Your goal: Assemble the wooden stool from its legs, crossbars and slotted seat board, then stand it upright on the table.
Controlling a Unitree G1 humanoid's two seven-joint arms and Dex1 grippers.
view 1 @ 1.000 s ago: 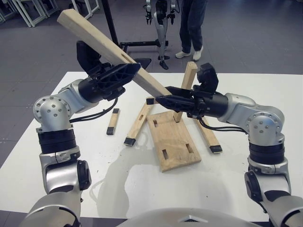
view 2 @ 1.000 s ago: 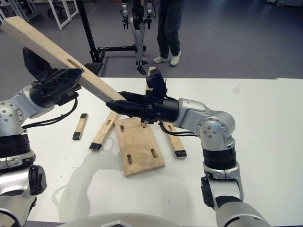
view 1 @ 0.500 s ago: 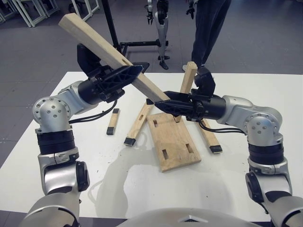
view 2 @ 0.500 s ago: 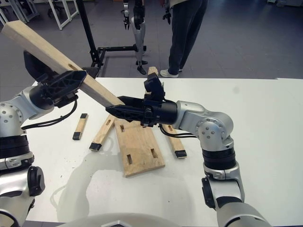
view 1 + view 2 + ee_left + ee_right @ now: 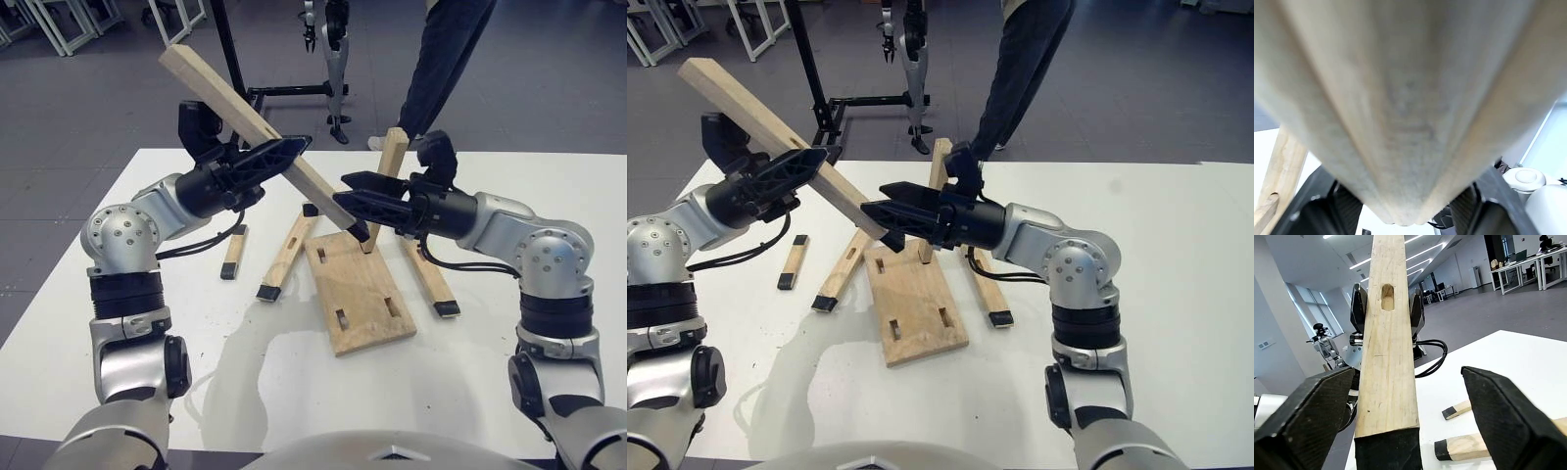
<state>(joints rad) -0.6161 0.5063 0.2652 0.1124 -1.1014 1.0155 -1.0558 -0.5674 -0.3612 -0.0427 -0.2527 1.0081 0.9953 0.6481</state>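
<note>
- Two grippers meet above the far end of the seat board [image 5: 358,294]. The left gripper [image 5: 279,162] is clamped on a long leg [image 5: 230,98] that slants down from high on the board's left, its black-capped tip just over the board's far edge
- A second ago that tip was held in the right gripper, which showed as one narrow wedge. Now the leg has swung in toward the board, and the right gripper [image 5: 343,189] is spread wide with a finger [image 5: 1312,416] on either side of the capped end, closed on nothing
- That reads as a hand-over, or a two-handed steer of the tip into a slot. I judge the task early, with three of the board's slots still bare
- Flat on the table [image 5: 490,392], a second leg [image 5: 287,253] lies just beside the board's left edge, and a short crossbar [image 5: 234,252] lies farther left
- Right of the board a third leg [image 5: 433,282] lies partly under the right arm
- At the board's far right corner a fourth leg [image 5: 392,152] stands leaning, apparently seated in its slot and close behind the right gripper. It stands nearest the incoming tip, so a careless swing could knock it out, and the board could shift, since nothing pins it
</note>
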